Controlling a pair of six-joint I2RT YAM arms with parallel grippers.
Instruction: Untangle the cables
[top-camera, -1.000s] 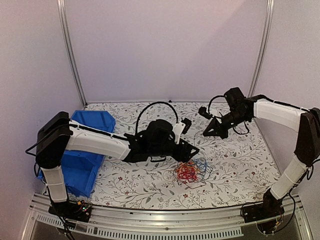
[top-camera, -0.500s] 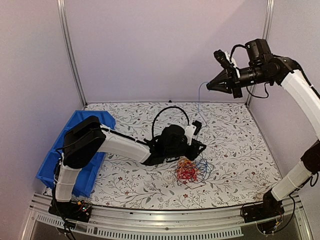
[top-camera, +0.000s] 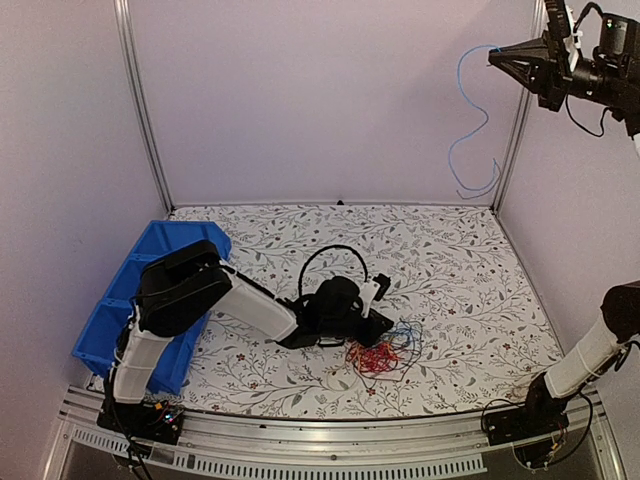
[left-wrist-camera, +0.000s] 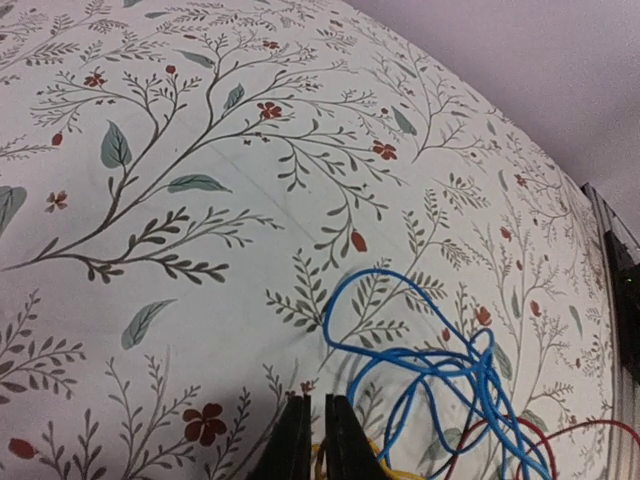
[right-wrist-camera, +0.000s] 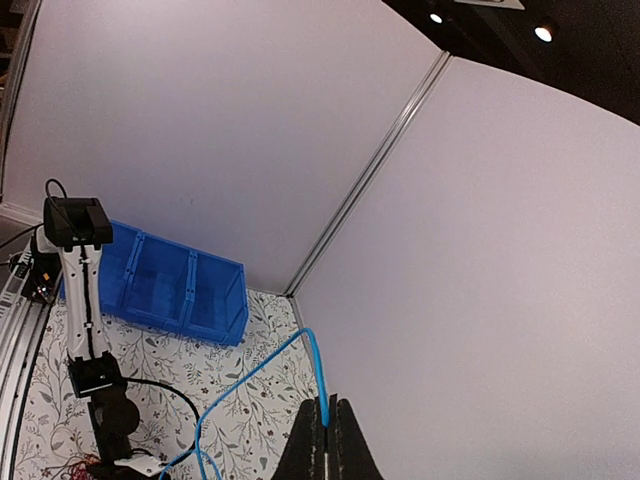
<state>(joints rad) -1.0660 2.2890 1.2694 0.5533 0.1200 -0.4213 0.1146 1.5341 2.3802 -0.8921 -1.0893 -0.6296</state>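
Take the blue bin as your mark. The clump of cables, with red, blue and yellow strands, lies on the floral table to the right of the bin and well apart from it.

Your left gripper sits low on the table between the bin and the clump, its tip at the clump's bin-side edge. In the left wrist view its fingers are drawn together with only a slit between them. Blue loops of the clump lie just beyond the fingers. You cannot tell whether a strand is nipped there.

Your right gripper is raised high, far to the right of the bin and well above it. It is clamped on one blue cable. That cable hangs down from the fingertips, and its lower end curls in the air off the table.
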